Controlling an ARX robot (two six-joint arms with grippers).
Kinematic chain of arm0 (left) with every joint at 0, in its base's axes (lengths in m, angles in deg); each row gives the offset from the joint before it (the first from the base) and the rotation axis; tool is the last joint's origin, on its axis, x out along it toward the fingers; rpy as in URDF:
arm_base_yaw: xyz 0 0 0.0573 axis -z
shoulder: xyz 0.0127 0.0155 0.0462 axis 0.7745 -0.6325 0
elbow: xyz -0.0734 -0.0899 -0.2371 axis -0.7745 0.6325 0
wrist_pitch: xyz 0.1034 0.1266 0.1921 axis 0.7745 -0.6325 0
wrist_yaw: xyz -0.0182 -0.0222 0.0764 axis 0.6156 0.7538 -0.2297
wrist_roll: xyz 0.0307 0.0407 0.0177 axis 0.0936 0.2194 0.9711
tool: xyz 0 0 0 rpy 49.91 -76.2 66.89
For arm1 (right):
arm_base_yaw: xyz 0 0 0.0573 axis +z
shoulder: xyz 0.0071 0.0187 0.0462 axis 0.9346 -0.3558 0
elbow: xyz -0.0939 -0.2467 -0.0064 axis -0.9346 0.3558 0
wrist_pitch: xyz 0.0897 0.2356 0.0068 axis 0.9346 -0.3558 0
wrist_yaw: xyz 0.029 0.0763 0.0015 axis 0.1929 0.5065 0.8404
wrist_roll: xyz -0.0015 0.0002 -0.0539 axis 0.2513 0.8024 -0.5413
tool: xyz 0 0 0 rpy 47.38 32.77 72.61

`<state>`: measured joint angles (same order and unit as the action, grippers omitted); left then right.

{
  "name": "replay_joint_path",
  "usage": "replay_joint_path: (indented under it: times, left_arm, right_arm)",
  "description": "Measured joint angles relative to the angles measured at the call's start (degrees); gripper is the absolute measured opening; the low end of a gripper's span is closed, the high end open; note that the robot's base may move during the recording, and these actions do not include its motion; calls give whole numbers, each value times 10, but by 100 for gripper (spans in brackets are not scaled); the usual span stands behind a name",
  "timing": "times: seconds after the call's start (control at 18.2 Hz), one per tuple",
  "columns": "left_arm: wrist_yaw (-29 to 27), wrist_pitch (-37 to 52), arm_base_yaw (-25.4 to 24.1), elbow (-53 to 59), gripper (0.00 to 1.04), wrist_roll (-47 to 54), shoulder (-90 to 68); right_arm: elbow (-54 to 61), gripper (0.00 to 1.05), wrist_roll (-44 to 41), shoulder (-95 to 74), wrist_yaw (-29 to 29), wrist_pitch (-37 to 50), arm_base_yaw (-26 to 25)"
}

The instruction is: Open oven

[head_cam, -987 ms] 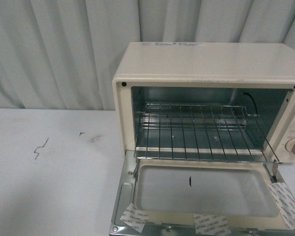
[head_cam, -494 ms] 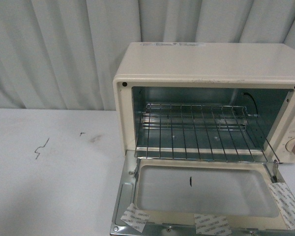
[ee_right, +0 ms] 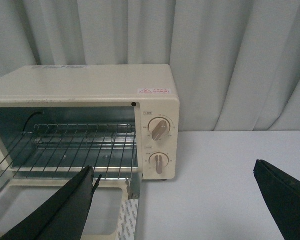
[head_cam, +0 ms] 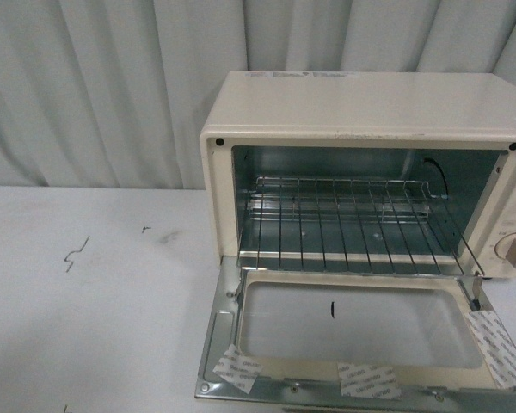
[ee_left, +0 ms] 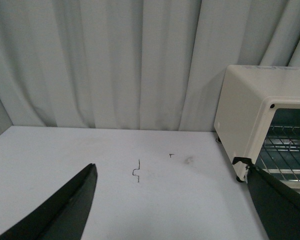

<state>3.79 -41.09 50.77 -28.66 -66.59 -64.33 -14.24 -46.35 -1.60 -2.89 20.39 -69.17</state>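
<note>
1. Since a second ago the front view has shifted a little: the oven (head_cam: 361,172) now sits slightly higher and further right in frame, and more of the lowered door's (head_cam: 353,331) metal front edge shows; the door lies flat and open as before.
2. Left gripper (ee_left: 170,200) is spread wide, its two dark fingers (ee_left: 65,210) far apart with nothing between them, hovering over the bare white table (ee_left: 115,190).
3. Right gripper (ee_right: 180,205) is likewise spread wide and empty, one finger (ee_right: 60,210) in front of the door, the other over open table to the oven's right.
4. Neither arm shows in the front view.
5. Cream-white, the oven stands on the table's right part, close to the pleated curtain (head_cam: 112,86) behind; its wire rack (head_cam: 353,219) sits inside the cavity.
6. Two round knobs (ee_right: 159,130) are stacked on the right panel, with small print beside them too fine to read.
7. A small red-and-white sticker (ee_right: 155,91) sits on the top near the right front corner; its text is illegible.
8. Strips of printed tape (head_cam: 370,380) lie on the door's inner frame, lettering unreadable.
9. Left of the oven the table is open, marked only by a few dark scribbles (head_cam: 76,254).
</note>
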Motion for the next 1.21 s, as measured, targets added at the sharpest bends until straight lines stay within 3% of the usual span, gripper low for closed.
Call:
replay_joint_path:
  times: [0.05,1.21]
  left_arm:
    - [0,0,0,0,100,0,0]
    - [0,-2,0,0,98,0,0]
  right_arm:
    - [0,98,0,0,0,0,0]
    - [0,98,0,0,0,-1,0]
